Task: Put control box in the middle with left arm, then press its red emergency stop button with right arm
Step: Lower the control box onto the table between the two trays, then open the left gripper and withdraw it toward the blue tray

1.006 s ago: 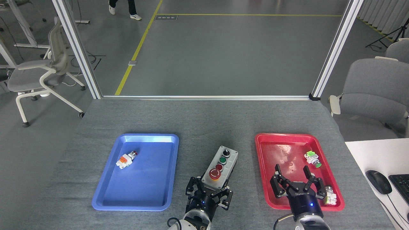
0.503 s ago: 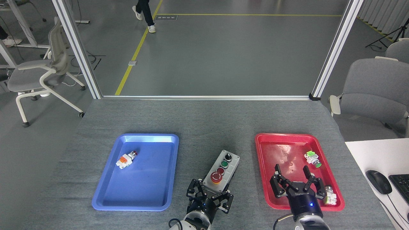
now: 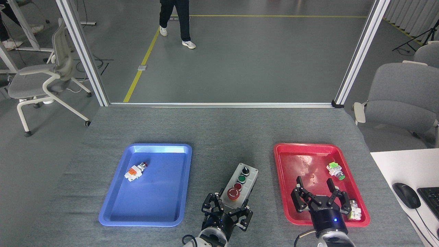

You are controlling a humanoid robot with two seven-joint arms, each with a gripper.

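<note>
The control box point(image 3: 250, 181) lies on the grey fabric middle point(image 3: 219, 137) between the two trays. It is slanted, with its black knob at the far end. The red emergency stop button point(image 3: 234, 193) is at its near end. My left gripper point(image 3: 227, 209) reaches in from the bottom edge and is shut on the box's near end, with fingers on both sides just below the big red button. My right gripper point(image 3: 313, 187) hovers over the near part of the red tray point(image 3: 305, 146). Its fingers are spread open and hold nothing.
A blue tray point(image 3: 156, 146) at the left holds a white-orange switch part point(image 3: 133, 172). The red tray holds a green-tipped part point(image 3: 335, 170) and a white part point(image 3: 355, 211). A white desk with a mouse point(image 3: 406, 195) stands at the right. A person's legs point(image 3: 176, 20) are on the floor beyond the table.
My left gripper and the control box have moved together toward the near edge and slightly right. The right gripper has barely moved. The person has walked to the right.
</note>
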